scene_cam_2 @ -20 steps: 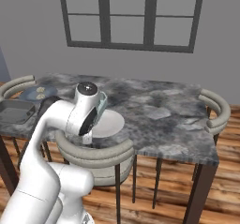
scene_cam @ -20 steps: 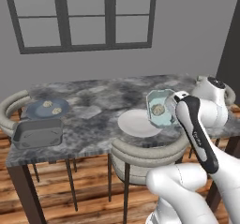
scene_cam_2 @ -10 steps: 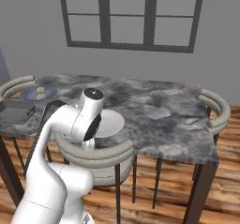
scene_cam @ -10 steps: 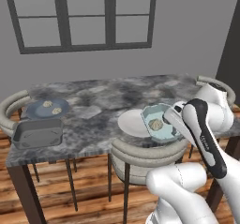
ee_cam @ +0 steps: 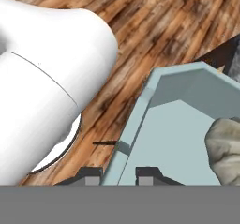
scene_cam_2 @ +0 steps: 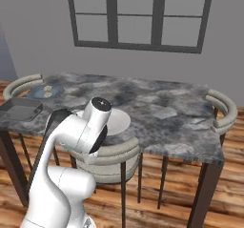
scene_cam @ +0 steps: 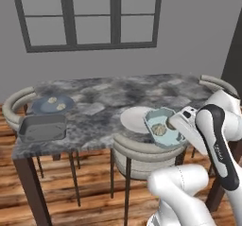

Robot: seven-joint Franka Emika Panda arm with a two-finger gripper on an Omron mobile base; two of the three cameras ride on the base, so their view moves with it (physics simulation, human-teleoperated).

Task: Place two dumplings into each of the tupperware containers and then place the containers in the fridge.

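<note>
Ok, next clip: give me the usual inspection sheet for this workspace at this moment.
Surface: grey marble table, seen from both base views.
Job's things: pale blue tub lifted and tilted off the table's near edge, dumplings inside; dark grey tub at the near left corner; two more dumplings on the blue-grey plate.
Clutter: white plate, bare.
Hand: shut on the pale blue tub's rim.
Cables: nothing seen.
Surroundings: chairs around the table, window, wood floor.

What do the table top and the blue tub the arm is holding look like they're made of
Table top: looks like polished stone, marble or granite, from its mottled grey-and-white veining. Pale blue tub: probably matte plastic, given its flat even colour and thin moulded rim, pinched between the fingers.
</note>
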